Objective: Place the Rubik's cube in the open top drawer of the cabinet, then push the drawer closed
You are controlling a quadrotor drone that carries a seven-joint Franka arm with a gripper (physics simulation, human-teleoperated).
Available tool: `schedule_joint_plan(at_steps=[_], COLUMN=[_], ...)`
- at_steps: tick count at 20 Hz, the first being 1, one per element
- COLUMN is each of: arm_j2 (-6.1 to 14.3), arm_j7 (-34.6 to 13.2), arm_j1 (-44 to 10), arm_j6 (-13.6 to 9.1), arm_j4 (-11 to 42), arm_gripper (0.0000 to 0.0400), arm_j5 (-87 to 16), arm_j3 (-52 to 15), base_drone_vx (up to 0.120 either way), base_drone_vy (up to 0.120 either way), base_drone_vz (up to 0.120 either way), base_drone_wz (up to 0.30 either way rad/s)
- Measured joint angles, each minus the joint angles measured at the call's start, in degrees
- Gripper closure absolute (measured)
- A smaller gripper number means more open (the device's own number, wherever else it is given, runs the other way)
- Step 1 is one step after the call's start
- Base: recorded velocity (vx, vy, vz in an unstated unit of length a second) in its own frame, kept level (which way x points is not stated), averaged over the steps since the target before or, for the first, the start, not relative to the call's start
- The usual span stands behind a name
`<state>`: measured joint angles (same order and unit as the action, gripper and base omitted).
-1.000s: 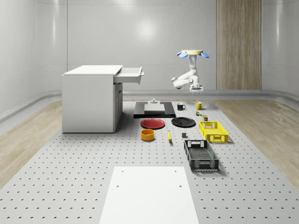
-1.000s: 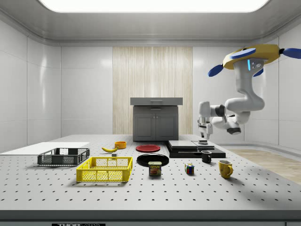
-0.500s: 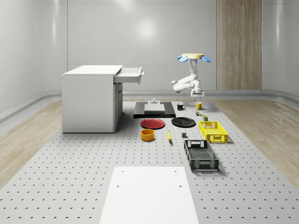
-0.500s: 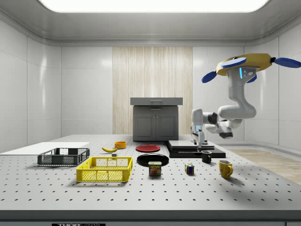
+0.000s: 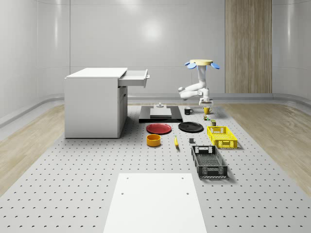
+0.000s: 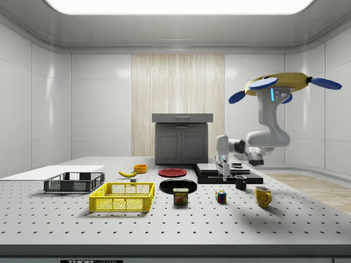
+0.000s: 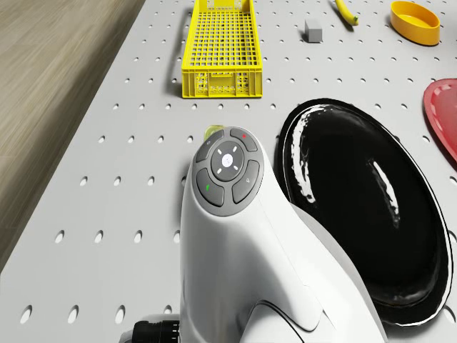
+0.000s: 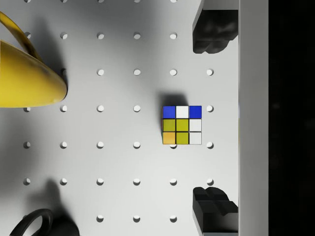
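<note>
The Rubik's cube (image 6: 220, 196) lies on the perforated table between the spam can and the yellow mug. In the wrist view the cube (image 8: 182, 125) sits below and between my two dark fingers (image 8: 212, 35). My gripper (image 6: 225, 176) points straight down, open and holding nothing, a short way above the cube. The drone (image 6: 279, 85) hovers over the mugs, arm bent down in front of it. The grey cabinet (image 5: 95, 102) stands at the whole-scene view's left with its top drawer (image 5: 136, 77) pulled out.
A yellow mug (image 6: 262, 195) and a black mug (image 6: 240, 182) flank the cube. A black platform (image 6: 222, 171) stands behind it. A black plate (image 7: 357, 214), a yellow basket (image 7: 218, 50), a spam can (image 6: 180, 196), a red plate (image 5: 159, 128) and a black basket (image 5: 209, 161) lie further along the table.
The drone has come lower and shifted towards the side view's left. The gripper has dropped with it and now hangs nearly over the cube.
</note>
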<state>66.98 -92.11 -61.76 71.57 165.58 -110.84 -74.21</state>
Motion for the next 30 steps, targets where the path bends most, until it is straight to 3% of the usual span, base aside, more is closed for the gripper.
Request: schedule_joint_plan(at_steps=[12,19,30], arm_j2=[3.24,5.75,7.83], arm_j7=[-0.99,-0.75,-0.90], arm_j1=[-1.05,-1.10,-3.21], arm_j6=[2.97,6.51,10.38], arm_j4=[-0.23,-1.03,-3.65], arm_gripper=[0.0000,0.0000,0.0000], arm_j5=[1.64,-1.10,-3.91], arm_j3=[-0.93,2.48,5.64], base_drone_vx=[0.010,0.000,0.000], base_drone_vy=[-0.010,0.000,0.000], base_drone_vz=[-0.117,0.000,0.000], base_drone_wz=[0.000,0.000,0.000])
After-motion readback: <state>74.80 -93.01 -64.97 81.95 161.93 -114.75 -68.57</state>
